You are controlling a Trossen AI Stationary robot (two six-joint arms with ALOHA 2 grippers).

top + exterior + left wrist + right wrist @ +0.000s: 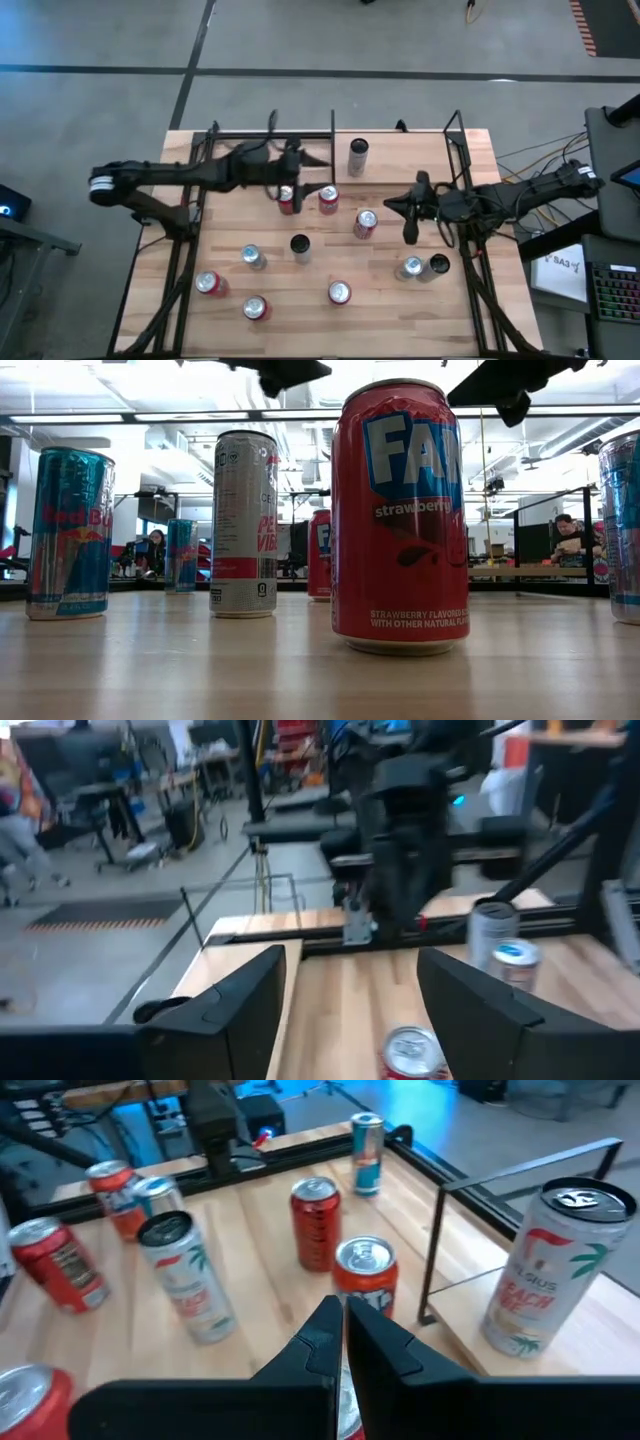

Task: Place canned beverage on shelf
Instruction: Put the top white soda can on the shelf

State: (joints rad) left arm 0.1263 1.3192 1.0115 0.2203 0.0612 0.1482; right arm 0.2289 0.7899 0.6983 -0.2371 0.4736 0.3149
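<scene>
Near the back of the table, the left gripper (pixel 292 190) hangs over a red can (pixel 288 199), hiding most of it; its fingers look spread well above the can, not around it. The can stands upright beside the shelf (pixel 240 138), which runs along the back edge. The right gripper (pixel 408 222) waits at the right, fingers pressed together.

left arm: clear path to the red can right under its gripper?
Probably yes. The left gripper hangs over the red can with fingers open; the can shows beside the lower one, nothing in the gap. A second red can stands close beside.
</scene>
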